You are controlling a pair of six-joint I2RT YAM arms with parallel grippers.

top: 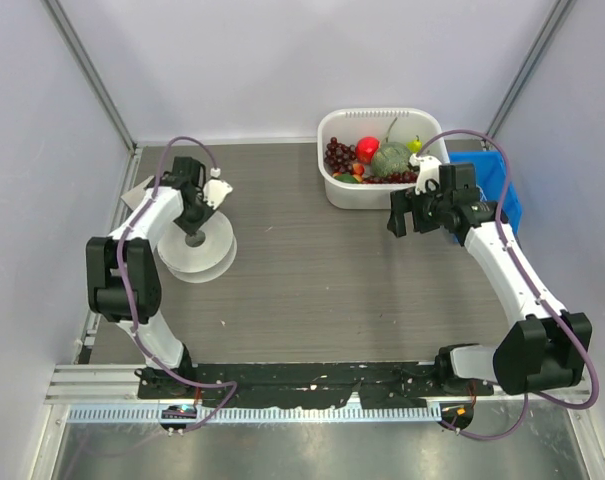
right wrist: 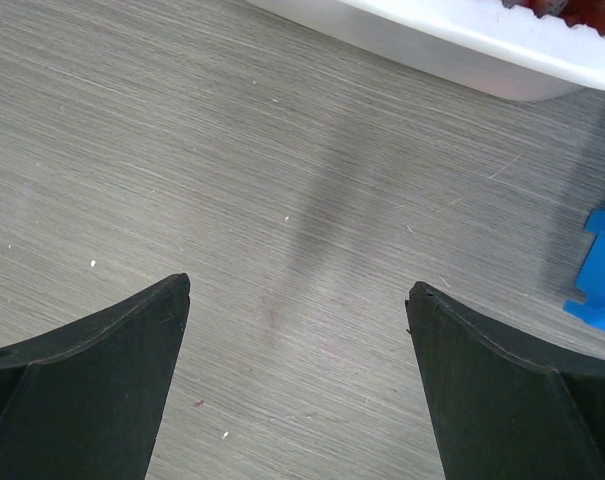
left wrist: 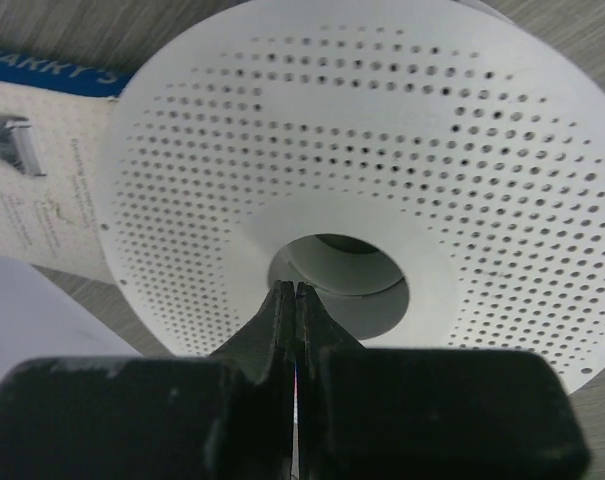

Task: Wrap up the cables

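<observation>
A white perforated spool (top: 197,255) lies flat on the table at the left, its dotted flange (left wrist: 382,130) filling the left wrist view. My left gripper (top: 195,238) points down over the spool's hub, and its fingertips (left wrist: 295,288) are pressed together at the rim of the centre hole (left wrist: 347,280). The cables are visible in the top view; I cannot tell whether anything thin is pinched between the shut fingers. My right gripper (top: 400,218) hovers over bare table at the right, jaws wide apart with nothing between them (right wrist: 300,285).
A white tub (top: 332,185) of fruit stands at the back, its rim (right wrist: 462,45) just beyond the right gripper. A blue bin (top: 507,190) sits at the right wall, its corner (right wrist: 602,290) beside the right finger. A printed package (left wrist: 42,200) lies under the spool's left side.
</observation>
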